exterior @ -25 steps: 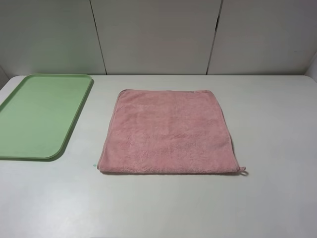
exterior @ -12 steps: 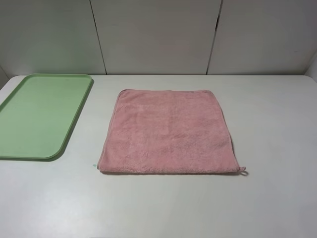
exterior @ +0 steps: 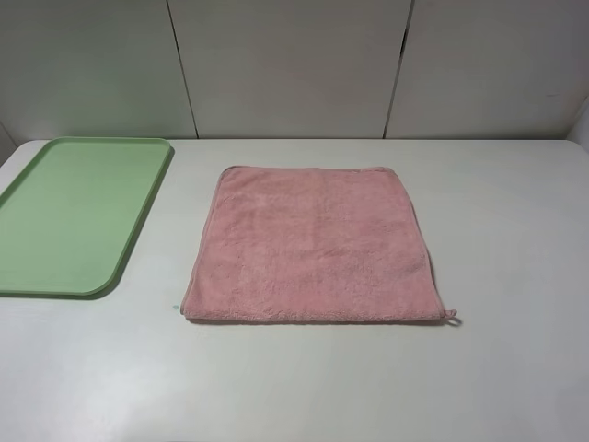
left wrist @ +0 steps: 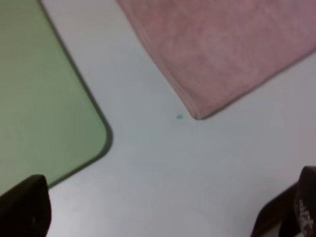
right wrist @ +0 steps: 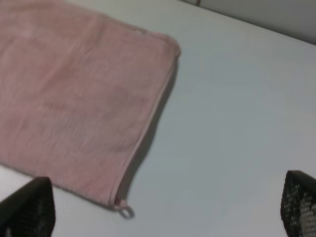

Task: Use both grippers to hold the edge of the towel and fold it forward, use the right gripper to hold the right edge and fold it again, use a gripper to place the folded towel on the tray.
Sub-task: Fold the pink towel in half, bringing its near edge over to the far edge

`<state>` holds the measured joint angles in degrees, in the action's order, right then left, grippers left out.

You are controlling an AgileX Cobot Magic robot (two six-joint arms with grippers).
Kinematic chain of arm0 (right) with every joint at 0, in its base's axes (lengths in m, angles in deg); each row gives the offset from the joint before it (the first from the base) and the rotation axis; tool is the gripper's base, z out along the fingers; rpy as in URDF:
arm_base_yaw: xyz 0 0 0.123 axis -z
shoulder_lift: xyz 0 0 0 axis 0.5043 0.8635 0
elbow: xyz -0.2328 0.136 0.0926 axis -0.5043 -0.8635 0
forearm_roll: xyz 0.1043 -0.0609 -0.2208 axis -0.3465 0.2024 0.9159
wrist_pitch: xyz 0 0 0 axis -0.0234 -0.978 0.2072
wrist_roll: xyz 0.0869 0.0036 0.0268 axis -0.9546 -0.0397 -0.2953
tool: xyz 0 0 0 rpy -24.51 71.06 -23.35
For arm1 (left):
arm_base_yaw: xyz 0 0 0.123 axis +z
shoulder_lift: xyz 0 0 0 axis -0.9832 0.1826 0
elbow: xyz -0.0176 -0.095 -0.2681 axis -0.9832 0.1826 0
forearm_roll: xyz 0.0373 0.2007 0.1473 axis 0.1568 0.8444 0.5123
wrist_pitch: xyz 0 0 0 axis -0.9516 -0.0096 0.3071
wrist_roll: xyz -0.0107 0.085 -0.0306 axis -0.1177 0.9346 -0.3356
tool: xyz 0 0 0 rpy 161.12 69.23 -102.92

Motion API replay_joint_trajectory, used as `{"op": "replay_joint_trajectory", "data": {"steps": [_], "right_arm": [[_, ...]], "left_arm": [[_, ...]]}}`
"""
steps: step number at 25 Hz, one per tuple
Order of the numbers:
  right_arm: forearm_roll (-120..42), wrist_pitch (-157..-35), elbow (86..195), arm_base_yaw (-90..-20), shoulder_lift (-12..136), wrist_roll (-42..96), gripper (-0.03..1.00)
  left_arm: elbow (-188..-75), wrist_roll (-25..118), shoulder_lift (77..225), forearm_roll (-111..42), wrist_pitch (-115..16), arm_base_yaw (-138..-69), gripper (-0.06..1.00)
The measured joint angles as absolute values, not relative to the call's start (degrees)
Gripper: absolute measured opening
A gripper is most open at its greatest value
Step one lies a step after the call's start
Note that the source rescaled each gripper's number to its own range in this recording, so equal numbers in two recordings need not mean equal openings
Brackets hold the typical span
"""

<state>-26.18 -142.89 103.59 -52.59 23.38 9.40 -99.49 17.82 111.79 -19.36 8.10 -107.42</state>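
Two spread grippers wait short of the towel (exterior: 313, 244). The left gripper (left wrist: 158, 212), fingers wide apart, has the near-left corner (left wrist: 197, 114) at the centre of its frame. The right gripper (right wrist: 163, 207), equally wide, has the loop (right wrist: 126, 212) low and left of centre. In the high view the towel's near edge runs left to right across the lower middle of the bench (exterior: 515, 230), so each arm gets its own corner. The tray (exterior: 83, 216) lies at the left edge.

White table (exterior: 515, 230), grey panelled wall (exterior: 285, 64)

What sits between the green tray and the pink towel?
Only bare white table separates tray and towel, plus a tiny teal speck by the towel's near corner. Exterior high and left wrist views both show it.
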Motion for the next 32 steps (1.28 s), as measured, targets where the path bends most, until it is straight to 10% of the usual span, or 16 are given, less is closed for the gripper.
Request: {"op": "replay_joint_trajectory", "data": {"steps": [19,32], "right_arm": [[-25.99,-142.99,103.69,-65.51,35.06,30.18,1.00],[-25.99,-141.70,103.69,-65.53,45.50,46.16,1.00]], "left_arm": [[-100.64,24.71,127.15,0.95,7.93,-133.22,0.98],[-100.71,29.23,140.11,8.10,3.10,-135.38,0.98]]}}
